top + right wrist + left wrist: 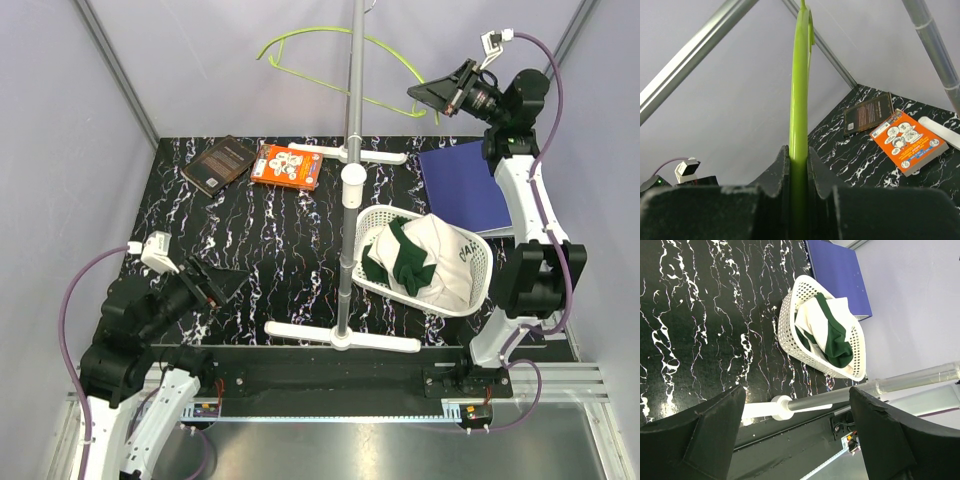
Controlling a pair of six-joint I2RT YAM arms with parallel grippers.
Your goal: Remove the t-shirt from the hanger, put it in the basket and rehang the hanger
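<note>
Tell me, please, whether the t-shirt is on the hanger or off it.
Off. The t-shirt lies bunched in the white basket, while the right hand holds the bare hanger up.

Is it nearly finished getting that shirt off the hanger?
It looks essentially done. The t-shirt lies bundled in the white basket, off the hanger. The right pincer is shut on the bare hanger, holding it up in the air. The left pincer is open and empty. What's left is probably only letting go of the hanger.
</note>
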